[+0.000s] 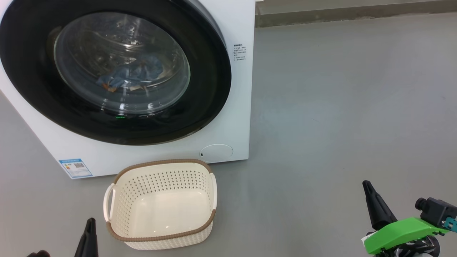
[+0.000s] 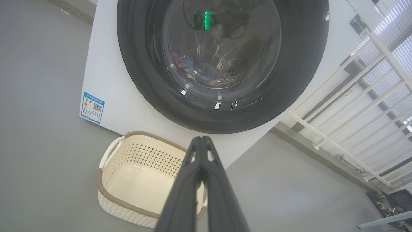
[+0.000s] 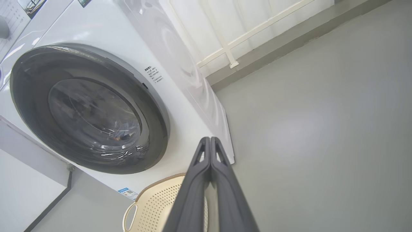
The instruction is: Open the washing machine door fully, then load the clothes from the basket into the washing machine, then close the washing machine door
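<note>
The white washing machine stands at the upper left, its round black door shut flat against the front. Behind the glass, blue clothes with an orange patch lie in the drum; the left wrist view shows the clothes too. The cream basket sits on the floor just before the machine and holds nothing. My left gripper is shut, low beside the basket's left handle. My right gripper is shut, far right over bare floor. Both wrist views show each pair of fingers pressed together.
Grey floor spreads to the right of the machine. A white railing and a low kerb run along the wall behind. A round lower flap sits at the machine's bottom right.
</note>
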You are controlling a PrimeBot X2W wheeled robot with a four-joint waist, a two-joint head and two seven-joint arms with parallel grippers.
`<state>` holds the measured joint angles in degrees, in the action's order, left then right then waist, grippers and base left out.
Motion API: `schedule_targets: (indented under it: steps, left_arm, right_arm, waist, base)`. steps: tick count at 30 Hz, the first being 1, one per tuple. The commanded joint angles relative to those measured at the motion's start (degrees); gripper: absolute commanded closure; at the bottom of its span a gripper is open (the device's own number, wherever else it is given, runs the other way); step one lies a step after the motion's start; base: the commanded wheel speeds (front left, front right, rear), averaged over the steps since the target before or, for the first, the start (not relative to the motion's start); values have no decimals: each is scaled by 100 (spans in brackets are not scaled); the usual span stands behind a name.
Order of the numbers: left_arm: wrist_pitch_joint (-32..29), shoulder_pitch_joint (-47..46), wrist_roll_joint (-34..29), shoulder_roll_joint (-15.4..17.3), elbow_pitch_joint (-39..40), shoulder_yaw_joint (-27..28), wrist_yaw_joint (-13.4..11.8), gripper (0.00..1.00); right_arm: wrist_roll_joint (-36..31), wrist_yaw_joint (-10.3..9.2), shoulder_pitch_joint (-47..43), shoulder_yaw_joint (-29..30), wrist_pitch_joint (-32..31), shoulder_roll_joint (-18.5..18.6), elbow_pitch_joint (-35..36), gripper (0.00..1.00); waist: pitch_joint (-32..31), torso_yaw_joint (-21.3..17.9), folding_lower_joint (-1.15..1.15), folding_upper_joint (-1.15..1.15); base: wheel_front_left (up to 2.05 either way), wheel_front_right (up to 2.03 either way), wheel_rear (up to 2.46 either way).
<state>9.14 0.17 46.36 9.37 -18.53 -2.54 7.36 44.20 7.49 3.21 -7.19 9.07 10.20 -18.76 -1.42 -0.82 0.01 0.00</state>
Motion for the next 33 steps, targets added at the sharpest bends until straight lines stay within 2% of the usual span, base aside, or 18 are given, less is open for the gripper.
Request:
schedule_targets:
  steps: [1,33]
  left_arm:
    - [-35,-258,139,58,188,121,4,100]
    - [-556,-387,1648,-183,276,390,7,100]
  right_arm:
    - [185,0,221,59,-30,42,173,100]
    - [1757,0,247,501,-545,-217,275,100]
  waist:
    - [2,1,0,0]
    - [56,29,0,0]
  base:
    - [0,0,0]
    - [0,0,0]
